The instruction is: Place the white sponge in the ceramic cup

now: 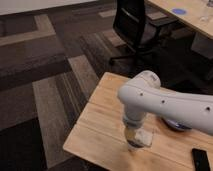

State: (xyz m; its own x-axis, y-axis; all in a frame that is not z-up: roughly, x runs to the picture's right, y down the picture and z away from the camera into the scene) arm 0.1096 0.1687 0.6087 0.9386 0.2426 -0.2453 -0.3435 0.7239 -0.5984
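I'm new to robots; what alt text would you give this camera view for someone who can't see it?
A white robot arm reaches down over a wooden table, its gripper above a pale cup. A blue bowl is partly hidden behind the arm, a black phone lies at the right edge, and an office chair stands on the patterned carpet beyond.

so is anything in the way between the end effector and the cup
Nothing visible. The end effector is well above the table, right over the cup; the bowl and phone lie off to the side. The sponge can't be made out.
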